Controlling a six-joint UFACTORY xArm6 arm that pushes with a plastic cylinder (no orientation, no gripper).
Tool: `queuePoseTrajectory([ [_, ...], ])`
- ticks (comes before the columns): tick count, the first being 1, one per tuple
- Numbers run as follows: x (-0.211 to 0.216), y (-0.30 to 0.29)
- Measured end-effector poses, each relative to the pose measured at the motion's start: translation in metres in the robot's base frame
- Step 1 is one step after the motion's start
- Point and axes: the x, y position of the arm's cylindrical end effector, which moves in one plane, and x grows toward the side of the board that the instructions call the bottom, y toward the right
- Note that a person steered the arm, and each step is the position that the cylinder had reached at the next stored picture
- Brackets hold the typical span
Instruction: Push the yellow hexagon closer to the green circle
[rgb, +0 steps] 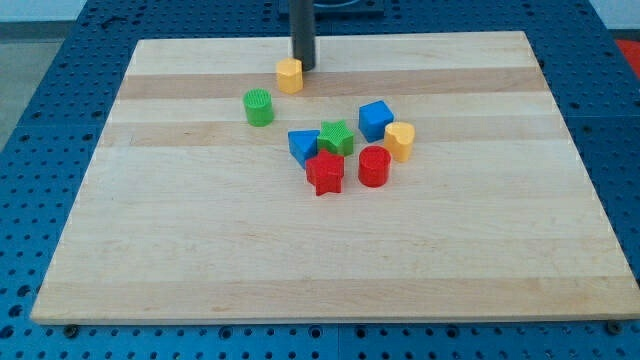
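The yellow hexagon (290, 75) lies near the view's top, a little left of centre. The green circle (259, 107) lies just below and to the left of it, a small gap apart. My tip (303, 67) stands right beside the yellow hexagon, at its upper right side, touching or nearly touching it. The rod rises straight up out of the view's top.
A cluster sits near the board's middle: a blue block (303, 146), a green star (337, 138), a red star (325, 173), a red cylinder (374, 166), a blue cube (376, 120) and a yellow heart (400, 141). The wooden board (180, 240) lies on a blue perforated table.
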Motion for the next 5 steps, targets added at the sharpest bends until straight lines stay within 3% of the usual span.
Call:
queuePoseTrajectory([
  [1,0.0,-0.025],
  [5,0.06,-0.008],
])
